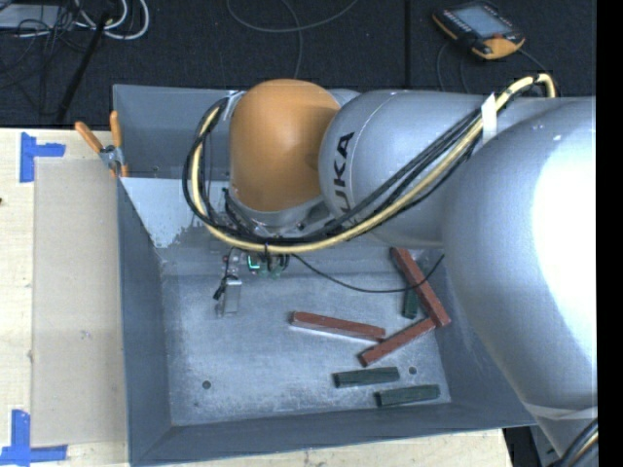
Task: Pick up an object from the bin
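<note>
gripper (230, 298) hangs below the round orange wrist cover (277, 144), low over bare floor in the left-middle of the grey metal bin (146, 358). can't tell whether it's open or closed from this angle, & nothing is seen held in it.

nearest candidate: long flat red-brown stick w/ a pale edge (336, 326), lying on the floor to the gripper's right, near but not under it. its left end sits alone. its right end comes close to a second red-brown stick (397, 341), which leans up toward a third, slanted red-brown stick (421, 285) by the arm. a short dark green stick (410, 300) lies next to that third one. two dark green flat sticks (366, 378) (408, 395) lie nearer the front wall, apart from the gripper.

step in hand, imo: still positioning, no grasp yet.

to do it well:
- move across toward the pale-edged stick & aim for its free left half, away from the cluster.
- turn the wrist so the jaws close across the narrow width, not along the length.
- go right down to the floor, since the stick lies flat & low.
- risk: it slides or tips if caught off-centre.
</note>
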### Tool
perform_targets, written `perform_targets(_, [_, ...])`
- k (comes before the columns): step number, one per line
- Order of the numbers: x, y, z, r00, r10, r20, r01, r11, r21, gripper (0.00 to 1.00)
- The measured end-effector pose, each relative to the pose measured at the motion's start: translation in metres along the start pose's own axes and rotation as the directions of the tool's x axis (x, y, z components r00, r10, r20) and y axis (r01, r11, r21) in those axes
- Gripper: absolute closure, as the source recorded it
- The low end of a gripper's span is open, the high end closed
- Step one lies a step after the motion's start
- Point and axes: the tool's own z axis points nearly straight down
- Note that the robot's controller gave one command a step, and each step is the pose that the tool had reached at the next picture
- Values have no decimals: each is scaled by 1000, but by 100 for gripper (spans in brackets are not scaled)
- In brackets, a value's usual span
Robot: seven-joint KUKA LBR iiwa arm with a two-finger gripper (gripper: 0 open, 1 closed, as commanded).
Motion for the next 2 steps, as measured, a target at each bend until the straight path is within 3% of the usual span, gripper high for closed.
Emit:
perform_targets(1, [-2, -1, -5, 1000, 4, 8, -4, 1000, -2, 0])
perform_targets(2, [8, -76, 48, 997, -75, 9, 75, 997, -1, 0])
